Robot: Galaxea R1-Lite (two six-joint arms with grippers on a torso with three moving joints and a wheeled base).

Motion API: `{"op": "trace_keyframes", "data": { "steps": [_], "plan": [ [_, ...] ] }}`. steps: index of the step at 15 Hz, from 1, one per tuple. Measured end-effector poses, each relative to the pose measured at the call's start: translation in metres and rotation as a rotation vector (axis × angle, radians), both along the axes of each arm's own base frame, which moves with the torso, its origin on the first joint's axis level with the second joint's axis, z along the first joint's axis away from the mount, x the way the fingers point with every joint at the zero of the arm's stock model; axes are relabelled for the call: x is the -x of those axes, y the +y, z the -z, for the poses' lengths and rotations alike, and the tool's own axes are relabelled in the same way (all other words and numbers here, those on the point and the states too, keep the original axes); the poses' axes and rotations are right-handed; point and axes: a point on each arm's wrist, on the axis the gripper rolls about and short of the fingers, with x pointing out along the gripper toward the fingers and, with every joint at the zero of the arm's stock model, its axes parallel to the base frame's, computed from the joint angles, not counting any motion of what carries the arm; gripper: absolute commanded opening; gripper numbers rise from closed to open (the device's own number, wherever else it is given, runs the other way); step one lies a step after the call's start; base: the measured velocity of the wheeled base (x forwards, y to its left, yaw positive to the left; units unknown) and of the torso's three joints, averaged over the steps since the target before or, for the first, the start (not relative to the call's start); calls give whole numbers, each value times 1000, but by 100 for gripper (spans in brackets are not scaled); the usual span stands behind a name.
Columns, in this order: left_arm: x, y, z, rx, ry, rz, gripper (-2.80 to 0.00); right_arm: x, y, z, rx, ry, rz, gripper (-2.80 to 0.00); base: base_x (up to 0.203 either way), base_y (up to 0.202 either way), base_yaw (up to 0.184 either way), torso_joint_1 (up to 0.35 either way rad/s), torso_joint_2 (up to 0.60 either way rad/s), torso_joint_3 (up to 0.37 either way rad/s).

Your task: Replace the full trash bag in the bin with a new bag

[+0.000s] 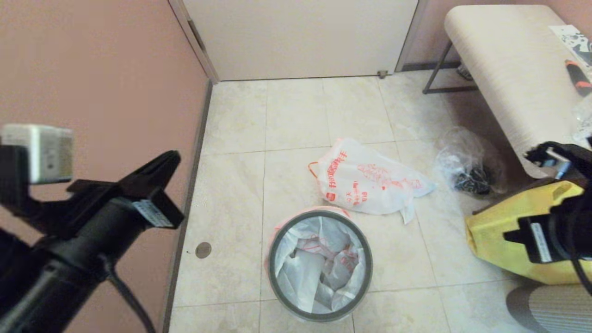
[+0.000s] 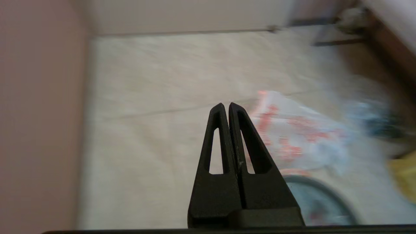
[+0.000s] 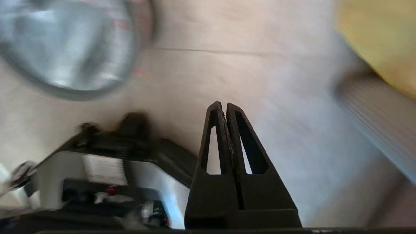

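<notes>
Both the left gripper (image 2: 225,105) and the right gripper (image 3: 222,104) have fingers clenched on nothing, above the tiled floor (image 1: 296,115). The bin (image 1: 320,266), lined with the new bag (image 1: 305,273), stands near the pink wall (image 1: 92,69); the full trash bag (image 1: 370,178) lies just behind it.

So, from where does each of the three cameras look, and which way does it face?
Head view: from the head, forward and down at the floor: bin, printed full trash bag behind it, both arms at the edges.
Left wrist view: behind the shut left gripper, towards the printed bag and bin rim.
Right wrist view: behind the shut right gripper, down at the floor, bin nearby.
All three share the bin.
</notes>
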Motion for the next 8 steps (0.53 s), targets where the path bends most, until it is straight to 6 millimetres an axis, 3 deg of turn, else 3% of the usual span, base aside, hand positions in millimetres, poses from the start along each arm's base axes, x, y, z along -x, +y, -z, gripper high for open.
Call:
{"op": "trace_keyframes", "data": {
  "steps": [4,8],
  "plan": [
    [38,50,3,-56,-70,-191,-280,67,-40,4,21,-80,155,-280,0,0,0,0,0,0],
    [67,82,14,-42,-96,-418,-280,134,-63,8,-14,-207,264,-280,0,0,0,0,0,0]
  ]
}}
